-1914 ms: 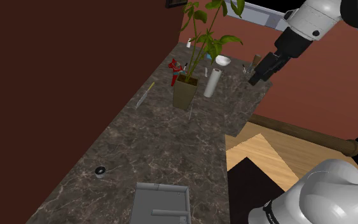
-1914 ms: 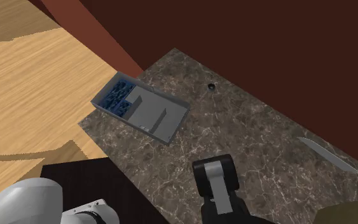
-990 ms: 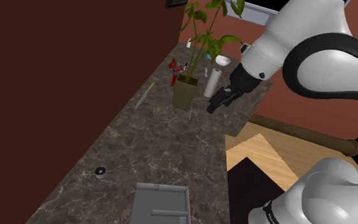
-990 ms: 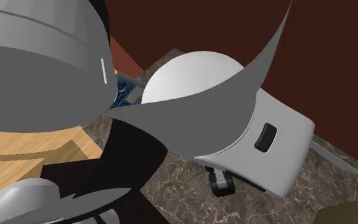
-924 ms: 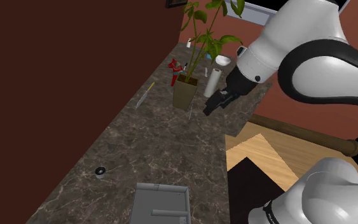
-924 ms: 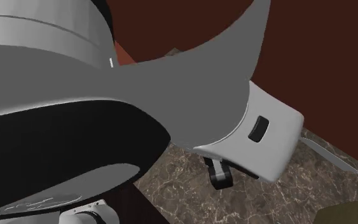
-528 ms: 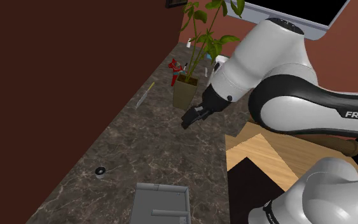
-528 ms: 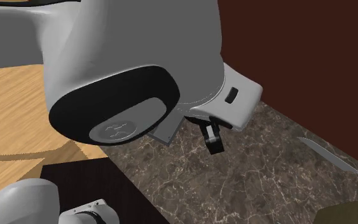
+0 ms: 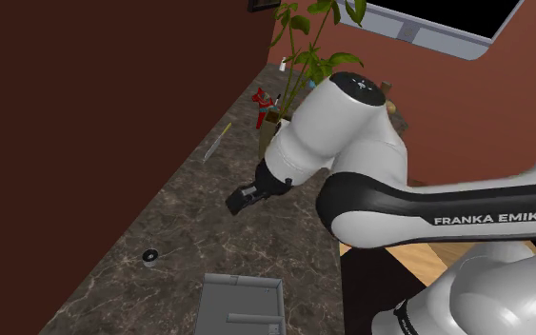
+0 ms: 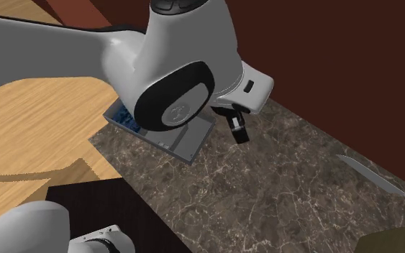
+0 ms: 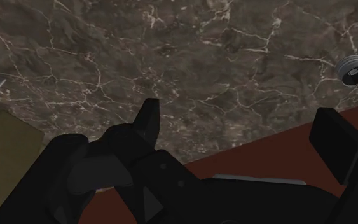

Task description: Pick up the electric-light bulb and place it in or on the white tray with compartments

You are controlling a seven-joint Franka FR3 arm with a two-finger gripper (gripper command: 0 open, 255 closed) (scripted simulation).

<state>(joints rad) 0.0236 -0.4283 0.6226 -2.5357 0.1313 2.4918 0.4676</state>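
The light bulb (image 9: 148, 255) is a small dark, grey-ringed object lying on the marble counter near the dark red wall. In the wrist view the bulb (image 11: 352, 69) lies beyond the right finger, off to one side. The compartment tray (image 9: 242, 305) is drawn grey and sits at the counter's near end; the tray (image 10: 193, 142) is partly hidden behind the arm. My gripper (image 9: 238, 200) hovers above the middle of the counter, between the plant pot and the bulb. My gripper (image 11: 238, 113) is open, its fingers wide apart and holding nothing. It also hangs beside the tray (image 10: 240, 134).
A potted plant (image 9: 277, 135) stands further along the counter, with a knife (image 9: 216, 143) by the wall and a red object (image 9: 262, 105) behind. The knife (image 10: 370, 176) and pot corner (image 10: 401, 241) show at the second exterior view's right. Wooden floor (image 10: 35, 136) lies beyond the counter edge.
The arm has swung from the counter's far end past the plant toward the shoulder view's lower left. The gripper now hangs over mid-counter, closer to the bulb and tray.
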